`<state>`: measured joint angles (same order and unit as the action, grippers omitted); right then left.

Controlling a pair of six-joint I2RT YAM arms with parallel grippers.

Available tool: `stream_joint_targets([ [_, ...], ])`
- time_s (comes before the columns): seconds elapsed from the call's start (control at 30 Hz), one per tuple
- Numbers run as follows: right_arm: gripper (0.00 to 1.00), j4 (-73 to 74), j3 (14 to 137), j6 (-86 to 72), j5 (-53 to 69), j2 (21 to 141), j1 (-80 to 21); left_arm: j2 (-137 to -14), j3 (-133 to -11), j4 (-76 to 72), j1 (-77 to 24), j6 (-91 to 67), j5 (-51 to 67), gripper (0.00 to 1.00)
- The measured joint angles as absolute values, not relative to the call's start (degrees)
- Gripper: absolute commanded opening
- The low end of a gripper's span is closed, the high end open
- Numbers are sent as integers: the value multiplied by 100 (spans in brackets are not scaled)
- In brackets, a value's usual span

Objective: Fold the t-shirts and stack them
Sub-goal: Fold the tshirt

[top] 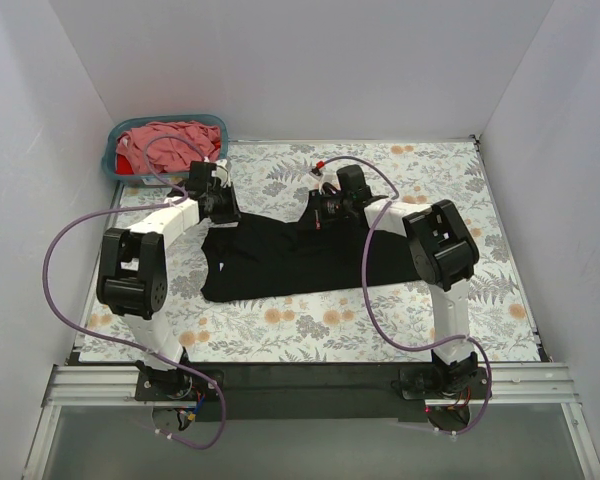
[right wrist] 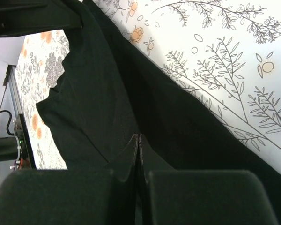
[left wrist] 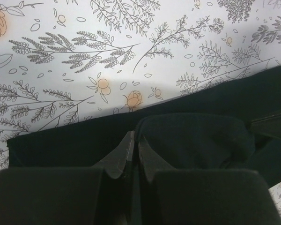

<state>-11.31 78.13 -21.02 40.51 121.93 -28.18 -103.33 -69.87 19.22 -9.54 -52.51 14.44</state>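
The black t-shirt (top: 290,262) lies partly spread on the floral table, its far edge bunched between the two grippers. My left gripper (top: 224,206) is at the shirt's far left corner. In the left wrist view, the left gripper (left wrist: 135,136) is shut on a fold of the black shirt (left wrist: 196,136). My right gripper (top: 317,212) is at the far middle edge, and in the right wrist view this gripper (right wrist: 138,137) is shut on the black shirt (right wrist: 93,93). A dusty pink shirt (top: 175,135) and a red shirt (top: 128,165) lie in the basket.
The teal plastic basket (top: 111,152) stands at the table's far left corner. White walls close in the table on the left, back and right. Purple cables loop off both arms. A black rail (top: 310,378) runs along the near edge.
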Motion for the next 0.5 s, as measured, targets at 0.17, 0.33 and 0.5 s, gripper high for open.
stream_joint_targets([
  [0.17,1,-1131,7701,-2062,4073,12025,-2818,-10130,-6766,1951,-954,-5306,1455,0],
  [0.33,1,-1129,7553,-2014,4121,11845,-2818,-9994,-6539,2012,-954,-5435,1546,0],
  [0.5,1,-1129,7384,-1942,4237,11688,-2825,-9736,-6372,2130,-954,-5537,1623,0],
])
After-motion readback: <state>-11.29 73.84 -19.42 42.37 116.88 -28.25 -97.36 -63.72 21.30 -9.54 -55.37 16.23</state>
